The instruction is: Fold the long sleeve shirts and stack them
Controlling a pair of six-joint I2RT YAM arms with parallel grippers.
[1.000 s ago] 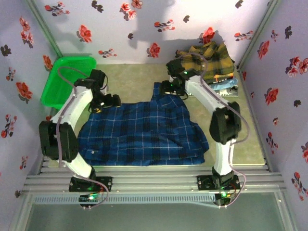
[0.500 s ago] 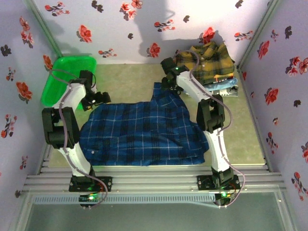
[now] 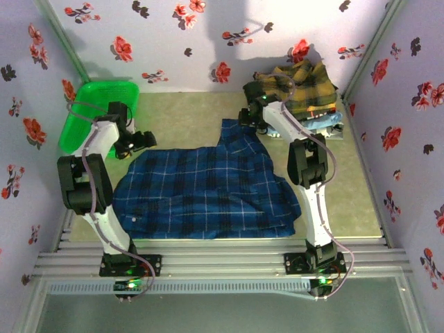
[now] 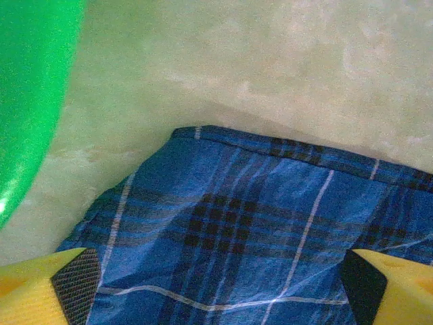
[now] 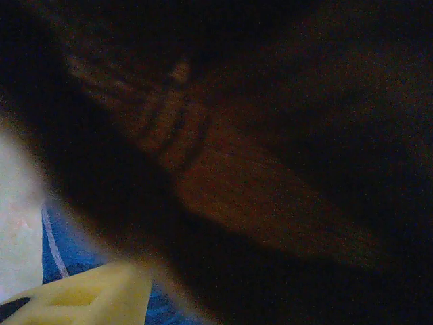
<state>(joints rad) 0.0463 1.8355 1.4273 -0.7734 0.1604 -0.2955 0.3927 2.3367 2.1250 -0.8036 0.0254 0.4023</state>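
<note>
A dark blue plaid long sleeve shirt (image 3: 208, 187) lies spread flat over the middle of the table. Its far left corner (image 4: 257, 230) sits between the wide-apart yellow fingers of my left gripper (image 3: 144, 140), which hovers open just above it (image 4: 220, 288). My right gripper (image 3: 248, 118) is at the shirt's far right corner, right beside the folded mustard-yellow plaid shirt (image 3: 309, 87). That shirt lies on a light blue one (image 3: 326, 123). In the right wrist view dark plaid cloth (image 5: 203, 156) presses close, one yellow finger (image 5: 88, 298) shows, and the jaws are hidden.
A green plastic basket (image 3: 94, 111) stands at the far left, close beside the left gripper, its wall (image 4: 30, 88) along the left of the wrist view. Flowered walls (image 3: 173, 41) close in three sides. Bare green table (image 3: 187, 114) lies beyond the blue shirt.
The left gripper has drawn back leftward to the shirt's far left corner. The right arm has folded in and its wrist has shifted toward the yellow plaid pile. The blue shirt has stayed flat.
</note>
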